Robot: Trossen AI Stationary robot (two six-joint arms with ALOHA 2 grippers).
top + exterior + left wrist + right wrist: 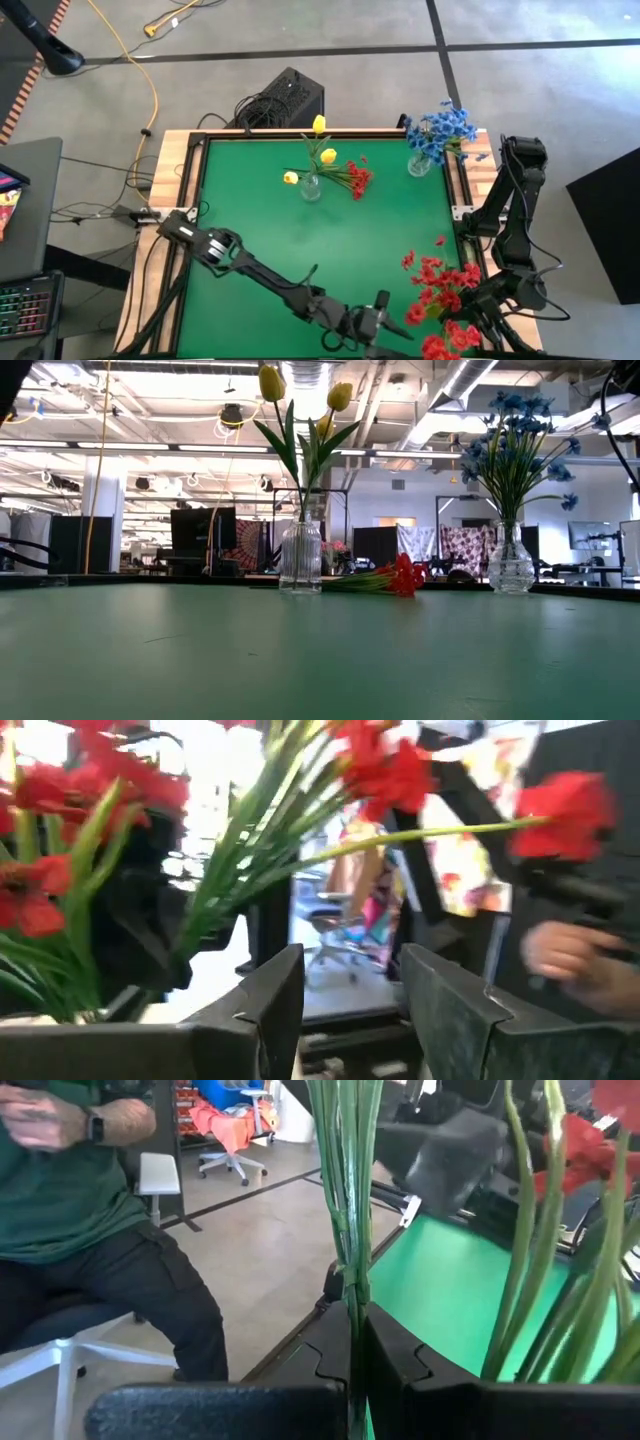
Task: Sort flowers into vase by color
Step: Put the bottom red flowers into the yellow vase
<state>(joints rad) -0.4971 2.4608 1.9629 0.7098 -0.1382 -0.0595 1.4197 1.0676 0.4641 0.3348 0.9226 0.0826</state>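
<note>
A bunch of red flowers [438, 285] spreads over the table's near right corner, with my right gripper [474, 308] shut on its green stems. My left gripper [392, 314] stands open just left of the bunch, pointing at it. The left wrist view shows red blooms [385, 765] ahead of its fingers [275, 1005] and nothing between them. At the far side, yellow flowers [322, 140] stand in a glass vase [300, 555] and blue flowers [440, 128] in another vase [511, 560]. One red sprig [355, 178] lies on the table beside the yellow vase. My right gripper pinches a tight bundle of thin green stems [349, 1275] between its two fingers [395, 1355]. The stems run across the fingers and rise straight past them. Further stems [525, 1270] with red blooms stand beside the held bundle; I cannot tell whether those are gripped too.
The green table top [300, 240] has a black frame [178, 170]. A person in a green shirt [70, 1170] sits beyond the table's edge in the right wrist view. A black box [285, 100] and cables lie behind the far edge.
</note>
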